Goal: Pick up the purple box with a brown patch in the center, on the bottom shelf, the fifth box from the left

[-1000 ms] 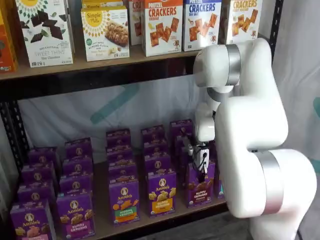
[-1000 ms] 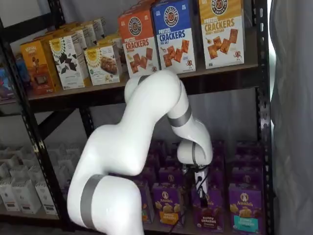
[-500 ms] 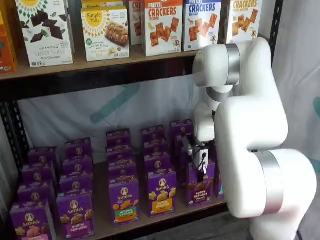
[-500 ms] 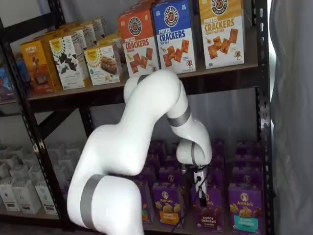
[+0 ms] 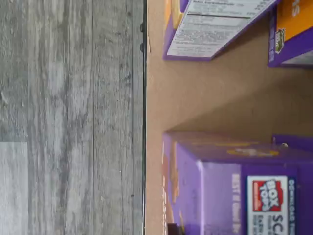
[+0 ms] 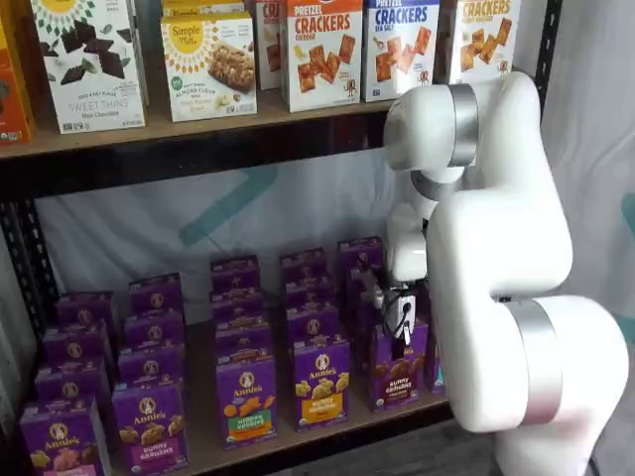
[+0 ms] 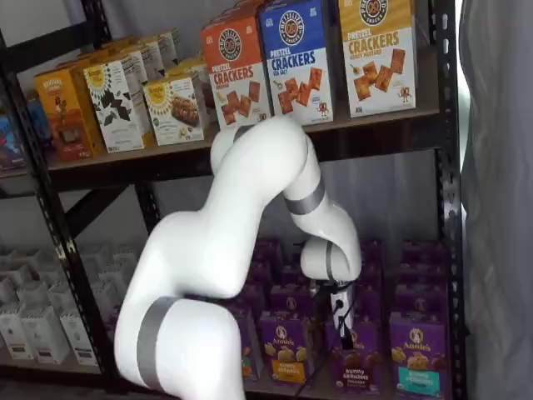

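The purple box (image 6: 395, 373) with dark brown cookies on its front stands upright at the front edge of the bottom shelf (image 6: 203, 436), and shows in both shelf views (image 7: 354, 367). My gripper (image 6: 399, 322) reaches down past the box's top, close to its front face, also in a shelf view (image 7: 340, 323). Its black fingers show side-on with a cable, so no gap can be read, and nothing is in them. The wrist view shows a purple carton top (image 5: 230, 181) with a Box Tops label on the tan shelf board (image 5: 195, 98); I cannot tell which carton it is.
A purple carton with a yellow band (image 6: 320, 383) stands to the box's left, and one with a teal band (image 7: 415, 355) to its right. More purple cartons stand in columns behind. Cracker boxes (image 6: 323, 50) fill the upper shelf. Grey floor (image 5: 73, 117) lies beyond the shelf edge.
The gripper has stayed in place at the purple box. The boxes have not moved.
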Tool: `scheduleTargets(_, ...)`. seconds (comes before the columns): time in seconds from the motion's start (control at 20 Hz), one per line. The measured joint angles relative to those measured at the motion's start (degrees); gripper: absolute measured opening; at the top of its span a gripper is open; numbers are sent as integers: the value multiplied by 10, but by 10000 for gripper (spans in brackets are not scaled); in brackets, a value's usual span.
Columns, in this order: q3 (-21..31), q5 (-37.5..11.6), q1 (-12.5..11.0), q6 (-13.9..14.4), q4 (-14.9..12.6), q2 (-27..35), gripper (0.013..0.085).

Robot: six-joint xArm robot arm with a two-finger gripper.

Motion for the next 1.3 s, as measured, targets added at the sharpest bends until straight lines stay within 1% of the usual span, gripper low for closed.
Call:
scheduleTargets(0.1,2,0,-1,-2,1,-2,410)
scheduleTargets(0.15,3,1,-2,-2,0,-3,370)
scheduleTargets(0.2,3,1,-2,-1,-1,-3,370)
scheduleTargets(0.25,4,2,-2,-2,-1,-4,330)
scheduleTargets(0.45,9,-1,-3,-14,12,-7,330)
scheduleTargets(0.5,10,-1,-3,-14,13,-8,330)
scheduleTargets(0.6,15,-4,-3,-8,6,-12,330)
scheduleTargets(0.7,24,-3,-3,-10,8,-19,330)
scheduleTargets(0.85,47,-3,-1,-4,3,-37,330)
scheduleTargets(1.0,74,0,0,13,-13,-59,330)
scheduleTargets(1.2,118,7,4,15,-11,-97,330)
scheduleTargets(1.25,127,8,5,18,-14,-106,330)
scheduleTargets(1.3,140,9,6,28,-23,-117,330)
